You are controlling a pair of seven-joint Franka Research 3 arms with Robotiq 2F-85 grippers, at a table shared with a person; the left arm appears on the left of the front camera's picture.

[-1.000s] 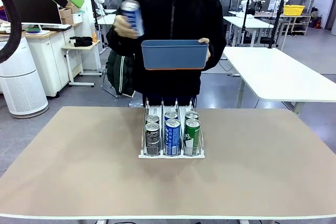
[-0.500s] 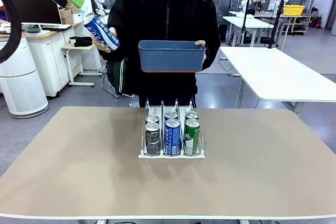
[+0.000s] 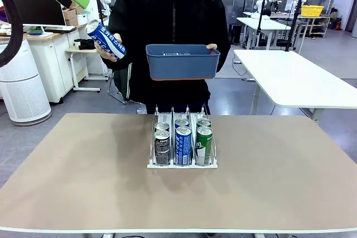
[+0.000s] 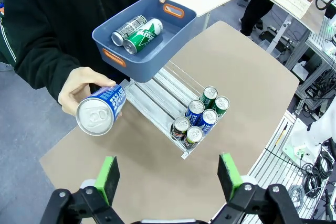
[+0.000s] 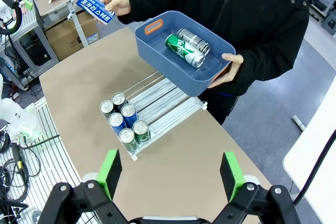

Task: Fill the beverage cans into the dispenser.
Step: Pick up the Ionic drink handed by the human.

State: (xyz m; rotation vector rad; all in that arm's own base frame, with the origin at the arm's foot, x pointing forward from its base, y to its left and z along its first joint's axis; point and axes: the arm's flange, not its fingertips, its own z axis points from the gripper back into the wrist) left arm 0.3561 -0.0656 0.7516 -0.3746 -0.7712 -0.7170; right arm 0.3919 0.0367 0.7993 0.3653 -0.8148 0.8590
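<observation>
A person at the far side of the bench point(image 3: 83, 188) holds a blue tub point(image 3: 182, 65) in one hand point(image 5: 229, 70), above the far end of the dispenser point(image 3: 182, 164). Two cans lie on their sides in the tub, touching: a green can point(image 4: 144, 33) and a black can point(image 4: 127, 30). The dispenser stands mid-bench, its three lanes running from the person toward the robot. Six cans stand upright at its near end, two to a lane: black cans point(image 3: 162, 147) in the picture's left lane, blue cans point(image 3: 183, 146) in the middle, green cans point(image 3: 204, 145) on the right.

The person's other hand point(image 4: 79, 92) holds a blue-and-white can point(image 3: 106, 39) out to the picture's left of the tub, apart from it and well above the bench. A second ago this can was upright, close over the tub's left corner; now it is farther left and tipped over. The tub has barely shifted, and the six cans in the lanes and both arms are where they were.

The can's long axis slants: its silver top points up and left toward the left claw point(image 4: 169, 176), and its base points down into the person's palm. The left claw hangs high above the bench, fingers wide apart and empty. The right claw point(image 5: 170, 167) is likewise high, wide apart and empty.
</observation>
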